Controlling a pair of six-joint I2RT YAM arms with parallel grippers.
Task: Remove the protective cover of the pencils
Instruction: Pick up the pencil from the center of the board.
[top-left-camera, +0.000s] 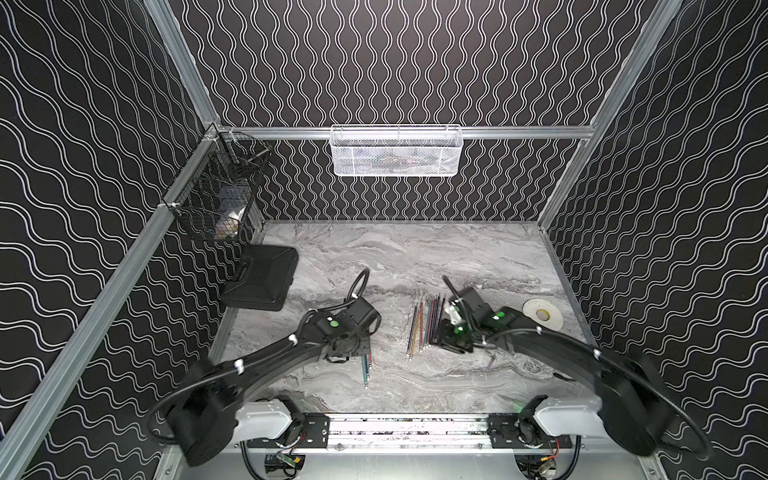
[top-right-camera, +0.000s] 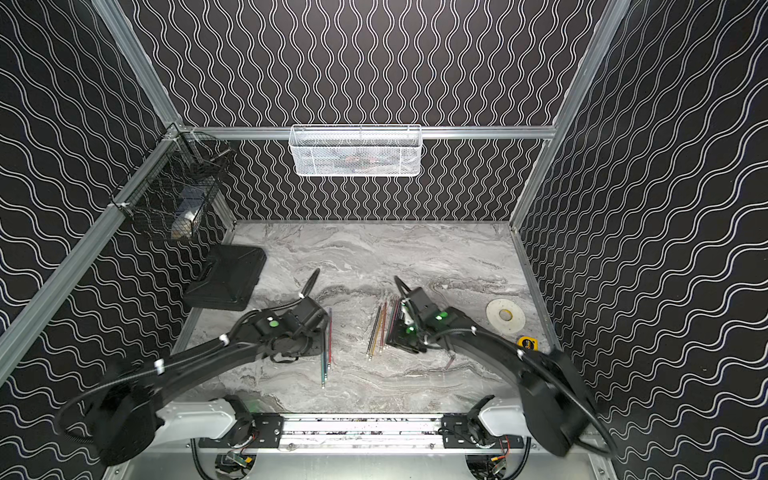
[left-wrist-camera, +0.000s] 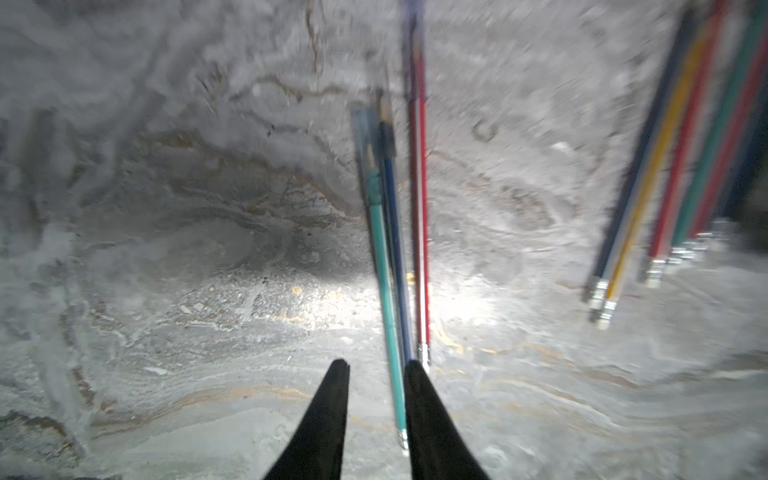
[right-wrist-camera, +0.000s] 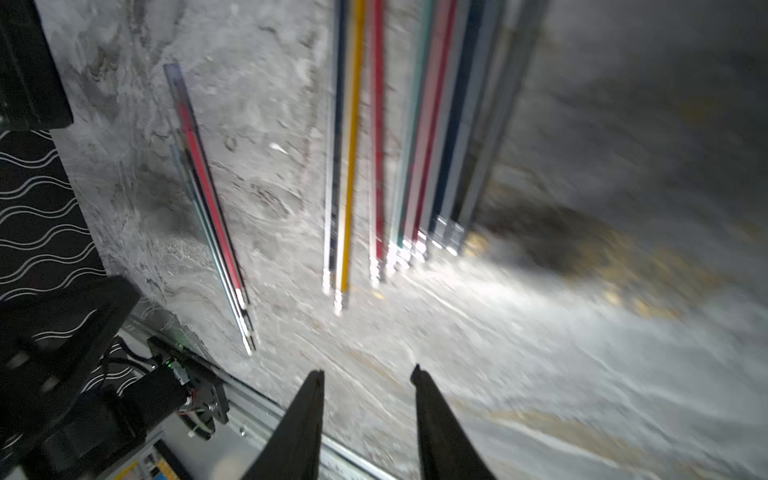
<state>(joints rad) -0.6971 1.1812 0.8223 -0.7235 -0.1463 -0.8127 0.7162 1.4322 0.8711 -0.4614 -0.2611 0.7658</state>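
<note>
The thin, light, roll-prone coloured pencils probably suited a mid-shaft pinch; left gripper and right gripper hung parted, empty.

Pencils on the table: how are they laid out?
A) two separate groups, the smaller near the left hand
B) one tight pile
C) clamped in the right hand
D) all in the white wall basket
A: a small bunch lies by the left hand, apart from the bigger row; the right hand is open and empty.
</note>
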